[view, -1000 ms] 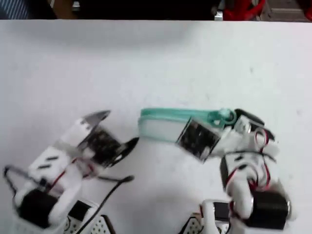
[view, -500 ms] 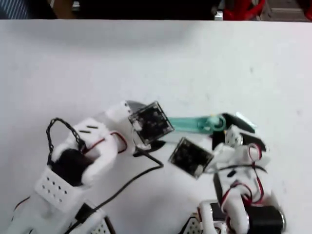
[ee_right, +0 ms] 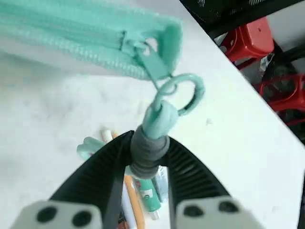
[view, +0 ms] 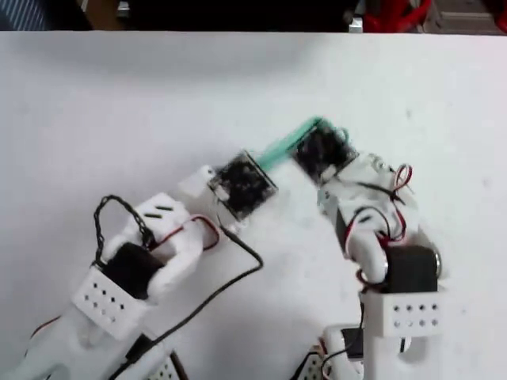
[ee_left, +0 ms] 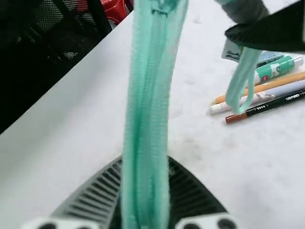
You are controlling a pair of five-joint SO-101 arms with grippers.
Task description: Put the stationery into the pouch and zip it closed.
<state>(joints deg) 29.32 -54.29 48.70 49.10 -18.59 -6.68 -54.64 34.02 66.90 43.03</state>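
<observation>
The teal pouch [view: 281,148] is held up off the table, stretched slantwise between the two arms. My left gripper [ee_left: 145,191] is shut on one end of the pouch's zipper edge [ee_left: 147,95]. My right gripper [ee_right: 148,152] is shut on the grey-and-teal zipper pull [ee_right: 155,124], whose ring hangs from the slider [ee_right: 143,52] at the pouch's other end [ee_right: 71,33]. The stationery [ee_left: 259,95], several pens and pencils with a small green-capped tube, lies loose on the white table below the pouch, also visible behind my right gripper's fingers as stationery [ee_right: 143,195].
The white table [view: 119,95] has free room on the far side and to the left. Its far edge [view: 238,32] meets a dark floor with red stools [ee_right: 248,38]. A black cable [view: 214,293] trails from the left arm [view: 150,245] towards the near edge.
My left arm came in from the near left and closed on the pouch's free end. My right arm swung the pull end towards the far side, lifting the pouch into a slant.
</observation>
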